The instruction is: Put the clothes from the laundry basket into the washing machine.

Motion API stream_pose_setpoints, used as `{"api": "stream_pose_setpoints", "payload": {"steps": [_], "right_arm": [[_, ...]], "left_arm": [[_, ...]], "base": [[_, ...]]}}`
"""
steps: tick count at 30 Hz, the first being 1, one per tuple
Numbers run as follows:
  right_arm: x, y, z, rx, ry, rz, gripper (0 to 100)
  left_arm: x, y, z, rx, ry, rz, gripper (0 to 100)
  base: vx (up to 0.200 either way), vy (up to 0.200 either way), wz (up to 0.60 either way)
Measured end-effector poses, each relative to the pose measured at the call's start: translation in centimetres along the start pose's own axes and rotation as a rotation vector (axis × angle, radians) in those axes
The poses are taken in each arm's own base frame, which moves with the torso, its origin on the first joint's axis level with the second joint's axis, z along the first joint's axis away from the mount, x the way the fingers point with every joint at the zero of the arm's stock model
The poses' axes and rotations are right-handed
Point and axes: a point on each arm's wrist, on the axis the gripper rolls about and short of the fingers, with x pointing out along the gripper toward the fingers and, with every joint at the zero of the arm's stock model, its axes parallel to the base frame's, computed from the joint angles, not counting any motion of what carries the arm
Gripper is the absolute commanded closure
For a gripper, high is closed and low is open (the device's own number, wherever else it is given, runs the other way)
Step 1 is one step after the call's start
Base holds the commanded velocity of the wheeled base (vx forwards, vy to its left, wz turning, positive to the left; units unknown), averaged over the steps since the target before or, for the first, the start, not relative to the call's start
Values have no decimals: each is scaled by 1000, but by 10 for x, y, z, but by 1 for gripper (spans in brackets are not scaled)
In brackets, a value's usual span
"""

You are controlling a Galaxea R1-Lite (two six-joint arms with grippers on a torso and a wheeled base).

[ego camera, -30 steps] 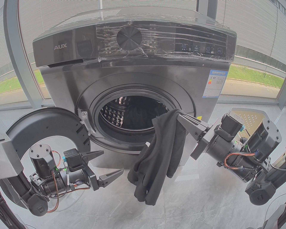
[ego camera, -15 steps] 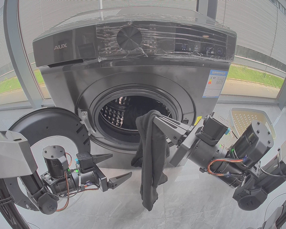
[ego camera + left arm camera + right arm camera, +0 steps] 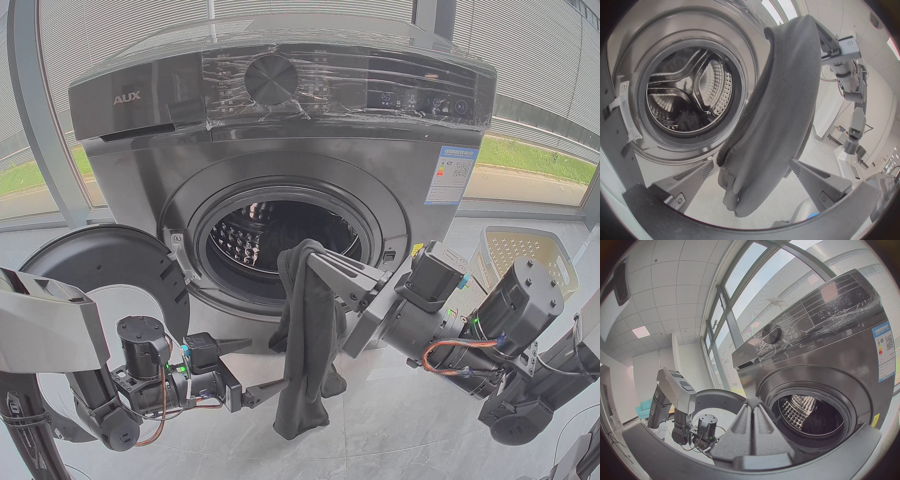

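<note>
Before the open washing machine point(image 3: 281, 144), the right hand point(image 3: 312, 262) grips a dark garment point(image 3: 309, 350); nearer its base, the left hand point(image 3: 267, 364) gapes wide around the cloth.

Grey tiled floor point(image 3: 406, 428), tall windows point(image 3: 540, 59), grass point(image 3: 544, 159) outside

Pale grey tiled floor point(image 3: 406, 425), tall daylit windows point(image 3: 747, 279), white panelled ceiling point(image 3: 672, 287).
</note>
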Motion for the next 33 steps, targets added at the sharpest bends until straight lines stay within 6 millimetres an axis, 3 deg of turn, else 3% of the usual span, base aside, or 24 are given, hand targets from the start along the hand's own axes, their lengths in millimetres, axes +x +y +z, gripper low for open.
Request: {"api": "stream_pose_setpoints", "payload": {"steps": [24,25,33], "right_arm": [[0,11,-3,12,8,31,100],[0,11,-3,12,8,31,100],[-1,11,-2,17,10,32,100]], "left_arm": [[52,25,-22,30,0,16,0],[55,26,-23,31,-3,18,100],[67,34,-26,31,-16,37,100]], "base": [[0,0,0],[0,0,0],[0,0,0]]}}
